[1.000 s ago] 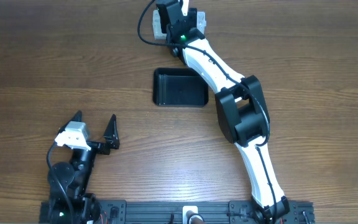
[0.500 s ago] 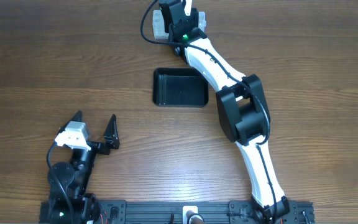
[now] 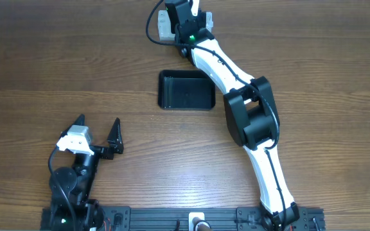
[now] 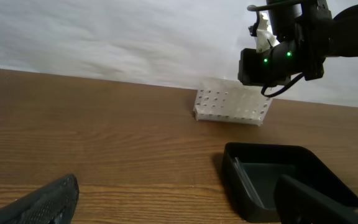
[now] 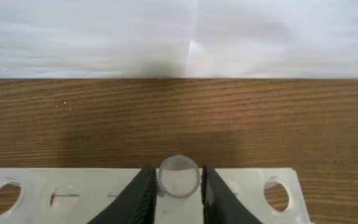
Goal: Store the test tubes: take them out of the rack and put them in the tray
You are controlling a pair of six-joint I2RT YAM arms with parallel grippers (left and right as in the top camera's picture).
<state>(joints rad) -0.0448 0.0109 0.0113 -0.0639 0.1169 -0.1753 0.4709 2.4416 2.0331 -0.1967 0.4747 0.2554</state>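
Clear round tube pinched by right gripper at white holed rack; left gripper gapes, empty. Right gripper has shifted slightly since a second ago.

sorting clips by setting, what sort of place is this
Probably a robot test bench set up for lab-style work: a wooden tabletop against a plain white backdrop, a white test tube rack and black tray on it, and the right gripper gripping a test tube.
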